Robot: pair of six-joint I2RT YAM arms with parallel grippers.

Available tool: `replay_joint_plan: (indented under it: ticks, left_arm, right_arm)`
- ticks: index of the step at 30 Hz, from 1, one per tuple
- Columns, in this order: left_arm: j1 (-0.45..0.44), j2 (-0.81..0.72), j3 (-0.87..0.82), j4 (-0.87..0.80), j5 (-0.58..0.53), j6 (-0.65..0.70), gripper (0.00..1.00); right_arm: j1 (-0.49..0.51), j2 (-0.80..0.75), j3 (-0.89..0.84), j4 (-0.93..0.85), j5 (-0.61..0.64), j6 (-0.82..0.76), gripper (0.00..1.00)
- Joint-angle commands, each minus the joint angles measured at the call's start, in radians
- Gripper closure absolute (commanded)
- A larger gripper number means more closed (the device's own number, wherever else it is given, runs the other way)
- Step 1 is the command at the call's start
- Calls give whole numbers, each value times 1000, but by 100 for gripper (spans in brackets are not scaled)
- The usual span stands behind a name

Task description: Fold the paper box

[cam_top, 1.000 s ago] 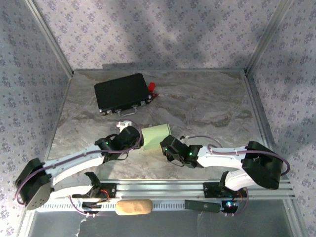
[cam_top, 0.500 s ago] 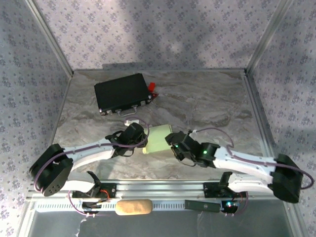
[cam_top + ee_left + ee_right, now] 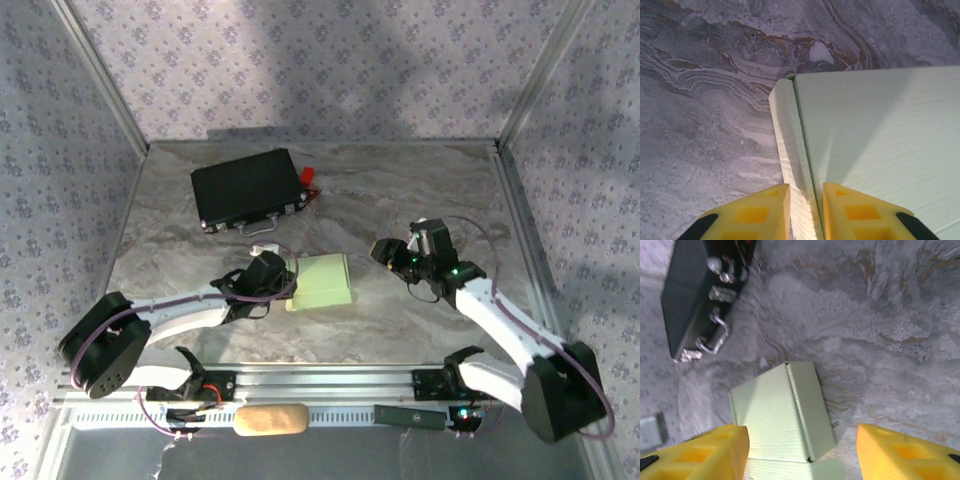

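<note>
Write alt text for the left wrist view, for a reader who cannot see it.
The left gripper, its yellow fingertips close together, is closing on the narrow folded edge of the pale green paper box. The box lies flat on a grey marbled table.

Paper box (image 3: 322, 282): one. Black case (image 3: 247, 190): one, beyond box, to its left. Red item (image 3: 309, 175): one, beyond box. Tan oblong (image 3: 271, 419): one, nearer than box. Grippers: two, left gripper (image 3: 288, 288) at box, right gripper (image 3: 382, 250) right of box.

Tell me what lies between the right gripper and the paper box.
Only bare marble table separates the right gripper from the paper box; the top external view shows that stretch.
</note>
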Motion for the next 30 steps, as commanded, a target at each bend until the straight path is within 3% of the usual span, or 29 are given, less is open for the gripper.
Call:
replay_joint_plan:
  ticks: [1,5,10,17,25,30]
  left_arm:
    - [18,-6,-32,6,19,17,82]
    - [48,-9,-71,47,48,15,88]
    - [76,-28,-115,77,62,18,89]
    - [88,-25,-124,81,74,25,89]
    - [88,-34,-108,62,75,30,90]
    - [88,-30,-98,58,77,34,90]
  right_arm:
    - [-12,88,4,106,-217,-184,39]
    - [-11,243,15,236,-318,-186,36]
    - [0,381,12,382,-412,-144,16]
    - [73,445,-24,559,-418,-54,15]
    - [81,331,-78,606,-346,66,15]
    - [131,255,-26,496,-310,74,13]
